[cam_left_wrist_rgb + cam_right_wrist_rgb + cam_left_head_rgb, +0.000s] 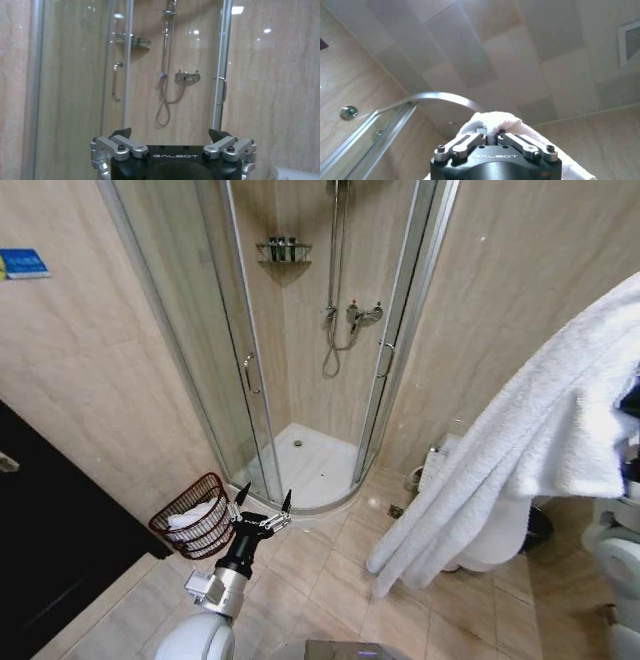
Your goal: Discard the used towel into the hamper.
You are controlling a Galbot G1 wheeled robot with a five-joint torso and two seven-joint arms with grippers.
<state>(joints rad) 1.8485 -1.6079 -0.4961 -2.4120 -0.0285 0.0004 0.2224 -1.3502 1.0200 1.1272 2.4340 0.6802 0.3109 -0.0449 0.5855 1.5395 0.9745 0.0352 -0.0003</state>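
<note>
- The right gripper [492, 139] is raised high, pointing toward the ceiling in its wrist view, with its fingers pressed together and pinching a fold of the white towel [520, 450].
- In the head view the towel hangs in a long drape from the upper right, its lower end dangling above the tiled floor [330, 580] near the toilet [500, 540].
- The hamper [185, 510] sits on the floor at the left, against the wall and just beside the lower edge of the shower door [200, 360]. Something white already lies inside it.
- The left gripper [262, 502] is held low just beside the hamper's rim, fingers spread and holding nothing. In its wrist view it faces the shower hose [165, 101].
- The towel is well apart from the hamper, so the step in hand appears to be carrying it across.
- To do this well, the right arm likely needs to keep the towel high enough that the trailing end clears the floor, then bring the grip point over the hamper's open top rather than its side.
- The long drape should probably be lowered in first, so it piles inside before the fingers part.
- The hamper looks light and tapered; a snagged towel or a nudge from the left gripper could tip it.
</note>
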